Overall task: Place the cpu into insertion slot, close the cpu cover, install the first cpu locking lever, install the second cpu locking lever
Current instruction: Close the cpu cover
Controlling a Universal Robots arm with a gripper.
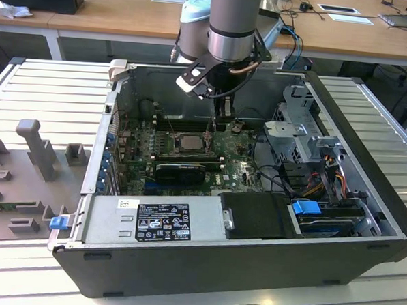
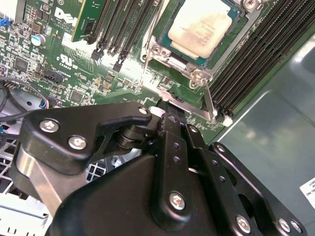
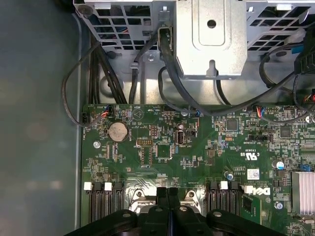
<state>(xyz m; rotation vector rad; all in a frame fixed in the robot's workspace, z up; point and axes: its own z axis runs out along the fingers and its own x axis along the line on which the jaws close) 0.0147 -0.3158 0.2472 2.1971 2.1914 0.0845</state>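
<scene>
Cpu (image 2: pixel 201 25): light, rigid, likely fragile chip; lies framed by cpu cover (image 2: pixel 179 61), just ahead of gripper (image 3: pixel 167 194), fingers pressed together; grasp advised at opposite edges.

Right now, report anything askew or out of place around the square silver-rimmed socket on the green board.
One oddity: the thin silvery lever slants away from a corner of the silver-rimmed socket instead of lying along its rim, so it looks unlatched. The gripper sits right beside it. The pale silver square cpu lies level inside.
</scene>
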